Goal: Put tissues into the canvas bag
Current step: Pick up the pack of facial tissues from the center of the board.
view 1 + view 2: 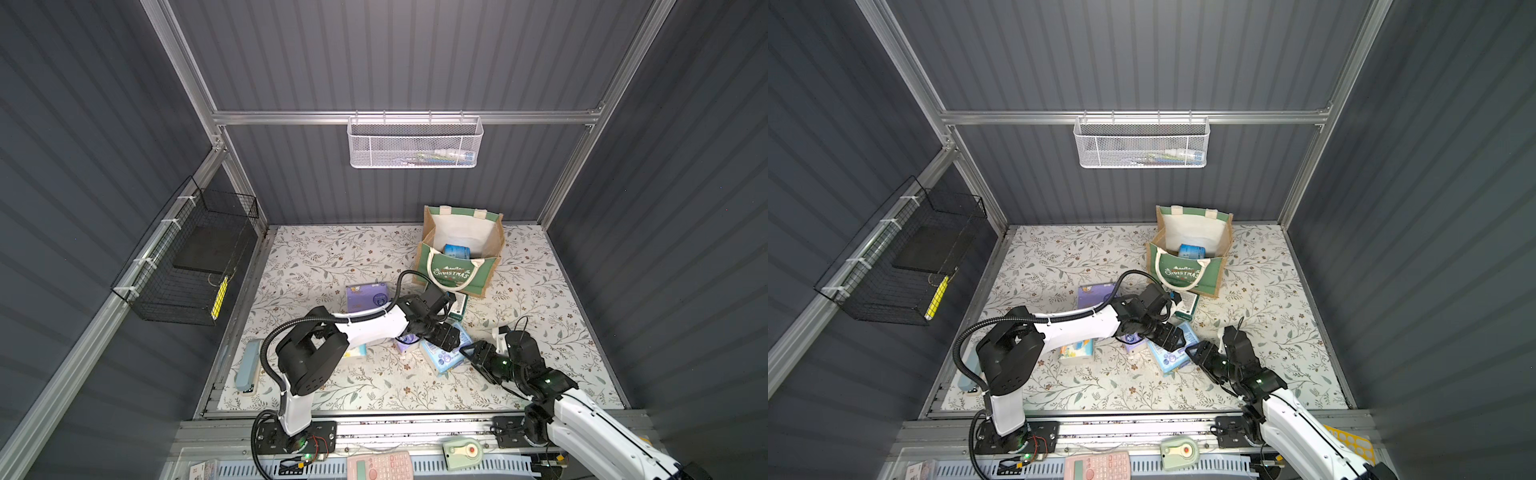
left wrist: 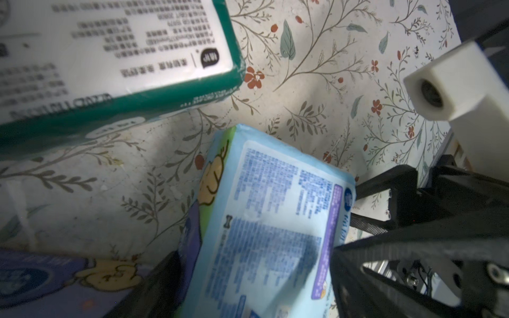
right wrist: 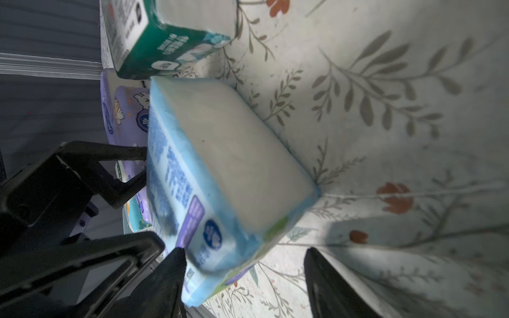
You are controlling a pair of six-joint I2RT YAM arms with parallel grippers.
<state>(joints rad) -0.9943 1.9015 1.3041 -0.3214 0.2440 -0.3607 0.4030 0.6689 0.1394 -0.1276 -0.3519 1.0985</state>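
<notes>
Half hidden under left arm (image 1: 1079,326): cartoon pack (image 1: 1076,351); green pack (image 2: 110,55) print blurred (unreadable); white basket (image 1: 374,145) contents indistinct.

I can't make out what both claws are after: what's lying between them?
A light blue tissue pack lies between the left gripper and right gripper. It shows in both top views and both wrist views.

Left arm (image 1: 372,326) and right arm (image 1: 582,415): white shells, black joints, green lights; ribbed black cable (image 1: 263,355) on left

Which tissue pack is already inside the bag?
The blue pack sitting inside the green canvas bag. All the rest that show lie outside it on the flowery table.
</notes>
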